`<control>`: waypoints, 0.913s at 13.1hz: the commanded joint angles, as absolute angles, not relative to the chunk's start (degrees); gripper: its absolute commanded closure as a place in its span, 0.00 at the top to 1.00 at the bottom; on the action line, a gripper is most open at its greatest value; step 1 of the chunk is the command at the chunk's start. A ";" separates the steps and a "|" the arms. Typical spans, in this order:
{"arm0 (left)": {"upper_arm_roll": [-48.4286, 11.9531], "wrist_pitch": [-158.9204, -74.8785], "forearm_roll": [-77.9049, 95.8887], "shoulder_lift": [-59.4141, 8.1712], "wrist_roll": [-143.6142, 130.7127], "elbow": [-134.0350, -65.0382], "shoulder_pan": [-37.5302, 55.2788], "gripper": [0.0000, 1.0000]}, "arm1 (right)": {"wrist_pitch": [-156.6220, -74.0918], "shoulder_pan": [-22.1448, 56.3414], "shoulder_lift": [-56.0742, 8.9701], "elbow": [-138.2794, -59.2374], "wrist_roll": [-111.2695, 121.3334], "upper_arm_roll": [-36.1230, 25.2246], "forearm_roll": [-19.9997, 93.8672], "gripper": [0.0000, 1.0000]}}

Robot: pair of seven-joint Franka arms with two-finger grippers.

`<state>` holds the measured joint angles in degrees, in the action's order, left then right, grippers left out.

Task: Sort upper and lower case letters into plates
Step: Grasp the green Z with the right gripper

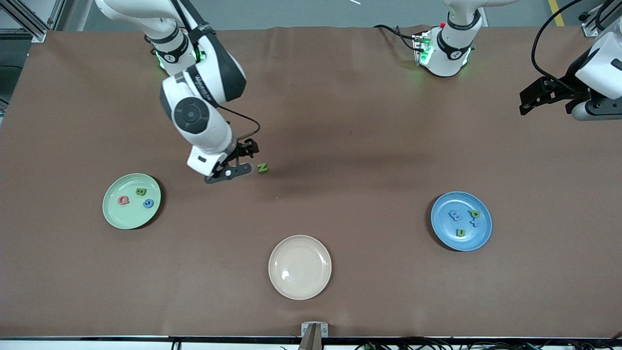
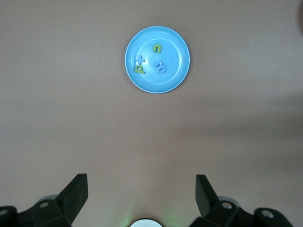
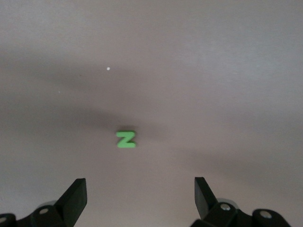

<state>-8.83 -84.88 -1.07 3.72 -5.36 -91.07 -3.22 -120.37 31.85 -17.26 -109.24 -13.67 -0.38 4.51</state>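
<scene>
A green letter N lies alone on the brown cloth near the table's middle. My right gripper hangs open just beside it, toward the right arm's end, holding nothing. The mint green plate holds a green B, a red letter and a blue letter. The blue plate holds several letters, green and blue. My left gripper waits open and empty, high over the left arm's end of the table.
A cream-beige plate with nothing in it sits nearest the front camera, between the two coloured plates. The arm bases and their cables stand along the table's back edge.
</scene>
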 commanded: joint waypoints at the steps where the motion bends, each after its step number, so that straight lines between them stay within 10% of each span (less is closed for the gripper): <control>1: -8.70 -85.60 -0.18 5.19 -4.75 -92.63 -3.25 1.00 | -127.94 34.53 -19.41 -112.49 -16.70 -0.97 5.36 1.00; 12: -9.32 -85.61 -0.09 5.27 -4.75 -93.34 -3.16 1.00 | -143.08 39.46 -27.33 -118.21 -22.24 -1.05 5.36 1.00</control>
